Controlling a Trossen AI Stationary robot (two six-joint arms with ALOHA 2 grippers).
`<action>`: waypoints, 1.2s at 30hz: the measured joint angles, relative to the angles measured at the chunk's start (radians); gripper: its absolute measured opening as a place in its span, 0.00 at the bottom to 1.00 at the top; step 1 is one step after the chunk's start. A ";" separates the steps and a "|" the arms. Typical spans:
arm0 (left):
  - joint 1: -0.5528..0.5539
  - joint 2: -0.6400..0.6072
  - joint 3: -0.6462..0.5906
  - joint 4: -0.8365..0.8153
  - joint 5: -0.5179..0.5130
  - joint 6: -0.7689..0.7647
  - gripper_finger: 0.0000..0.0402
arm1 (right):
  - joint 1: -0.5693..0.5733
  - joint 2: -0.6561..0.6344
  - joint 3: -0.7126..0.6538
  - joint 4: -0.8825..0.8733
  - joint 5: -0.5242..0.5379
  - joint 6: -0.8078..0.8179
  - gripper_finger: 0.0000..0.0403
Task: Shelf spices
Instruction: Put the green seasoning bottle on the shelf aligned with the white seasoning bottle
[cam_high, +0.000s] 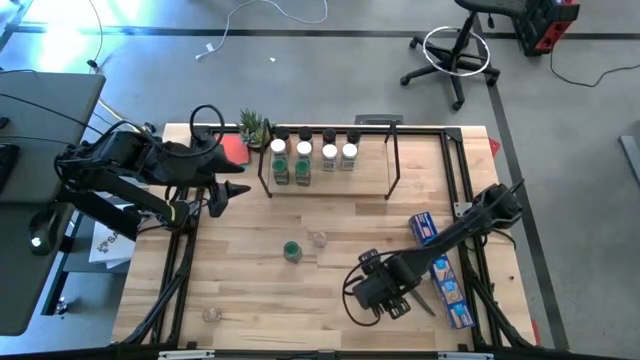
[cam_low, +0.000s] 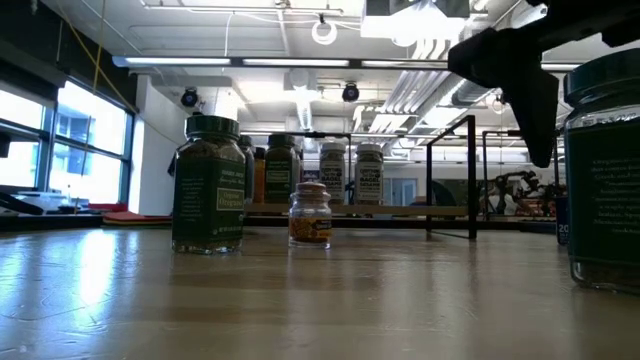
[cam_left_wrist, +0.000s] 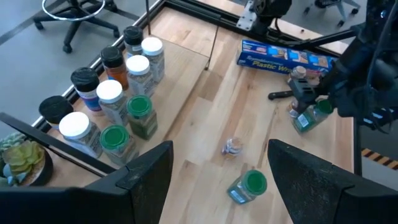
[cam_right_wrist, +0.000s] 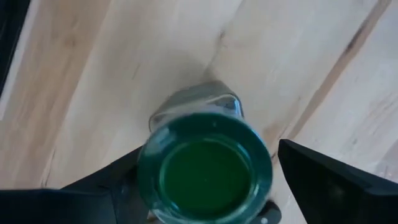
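The shelf (cam_high: 330, 170) stands at the table's far side and carries several jars (cam_left_wrist: 112, 99) with white, green and black caps. Several loose jars stand on the table, among them a green-capped one (cam_high: 291, 250), a small clear one (cam_high: 319, 239) and another clear one (cam_high: 212, 314) near the front left. My right gripper (cam_right_wrist: 205, 186) is open, pointing down over a further green-capped jar (cam_right_wrist: 205, 168) that stands upright on the table (cam_low: 605, 170), with one finger on each side of it. My left gripper (cam_left_wrist: 217, 180) is open and hangs above the table's left side, near the shelf's left end.
A long blue printed box (cam_high: 440, 262) lies along the table's right edge, beside my right arm. A black-handled utensil (cam_left_wrist: 283, 94) lies near it. A small potted plant (cam_high: 253, 128) and a red object (cam_high: 233, 150) sit left of the shelf. A black frame (cam_high: 455, 170) edges the table.
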 joint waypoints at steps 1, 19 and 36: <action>0.000 0.000 0.000 0.000 0.001 0.000 0.64 | 0.000 0.000 0.000 0.017 0.000 0.002 0.74; 0.001 0.013 0.000 0.250 0.003 0.071 0.64 | -0.102 -0.002 0.306 -0.396 0.065 0.079 0.45; 0.072 -0.005 0.170 0.235 0.073 0.114 0.64 | -0.681 0.038 0.639 -0.304 0.049 0.118 0.45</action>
